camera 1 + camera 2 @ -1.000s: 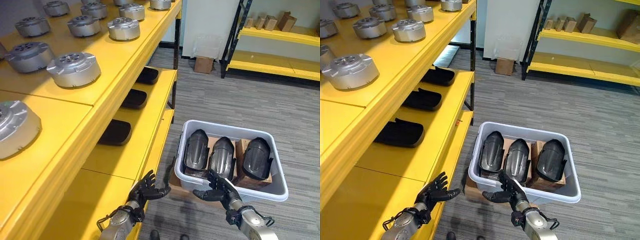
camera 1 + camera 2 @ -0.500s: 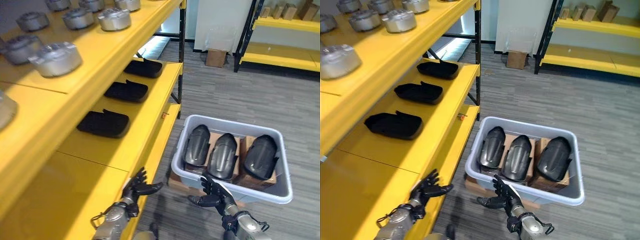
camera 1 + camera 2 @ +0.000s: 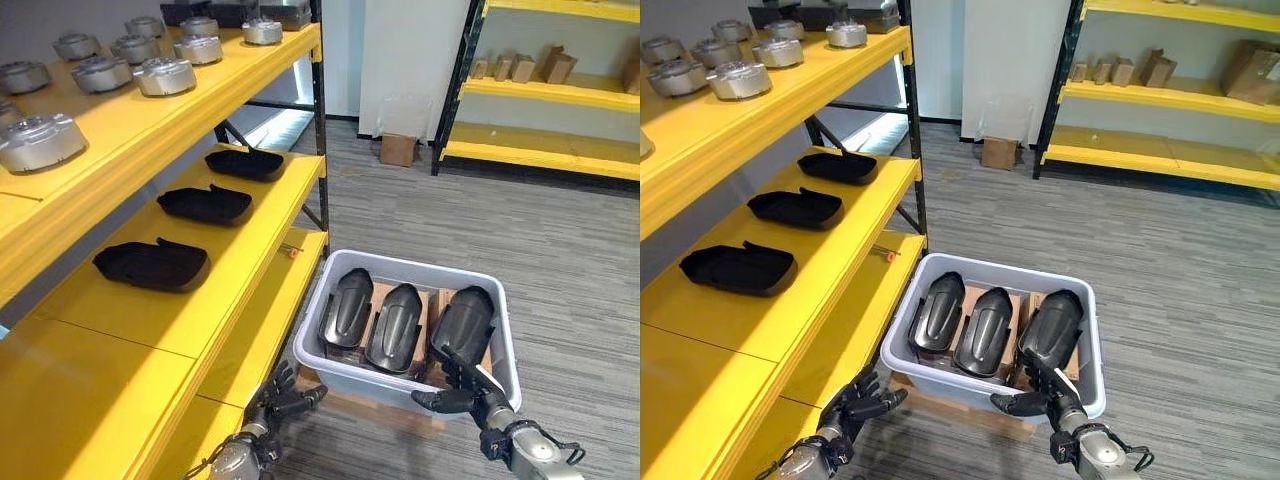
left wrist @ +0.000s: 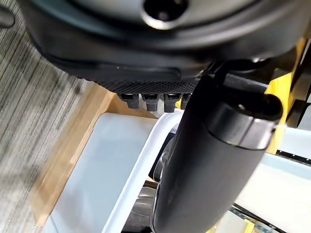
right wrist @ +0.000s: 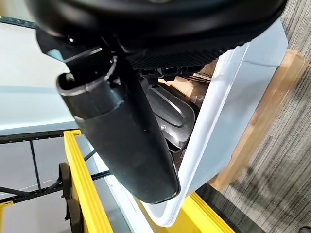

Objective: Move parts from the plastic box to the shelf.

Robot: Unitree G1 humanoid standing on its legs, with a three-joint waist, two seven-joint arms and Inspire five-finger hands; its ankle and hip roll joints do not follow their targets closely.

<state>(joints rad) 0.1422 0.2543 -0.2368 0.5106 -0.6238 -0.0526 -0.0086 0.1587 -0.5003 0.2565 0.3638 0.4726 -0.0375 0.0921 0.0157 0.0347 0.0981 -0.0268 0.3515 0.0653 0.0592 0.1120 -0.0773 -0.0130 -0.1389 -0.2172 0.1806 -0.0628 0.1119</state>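
A grey plastic box point(image 3: 399, 267) stands on the floor on a flat brown board, beside the yellow shelf point(image 3: 245, 255). Three dark curved shell parts lie in it side by side: left point(image 3: 347, 305), middle point(image 3: 395, 325), right point(image 3: 462, 322). My right hand point(image 3: 466, 386) is open with fingers spread over the box's near rim, just in front of the right part. In the right wrist view its thumb point(image 5: 121, 136) reaches past the box rim point(image 5: 228, 97) towards a part point(image 5: 170, 111). My left hand point(image 3: 281, 393) is open and holds nothing, by the box's near left corner.
Three black moulded parts point(image 3: 152, 265) point(image 3: 205, 203) point(image 3: 245, 163) lie in a row on the middle shelf. Several silver round motors point(image 3: 165, 75) sit on the top shelf. A second yellow rack point(image 3: 545, 150) with cardboard boxes stands at the back right, across grey floor.
The camera has drawn back and turned, so more of the shelf and floor shows. My right hand has shifted from in front of the middle part to the right part. Both hands stay open.
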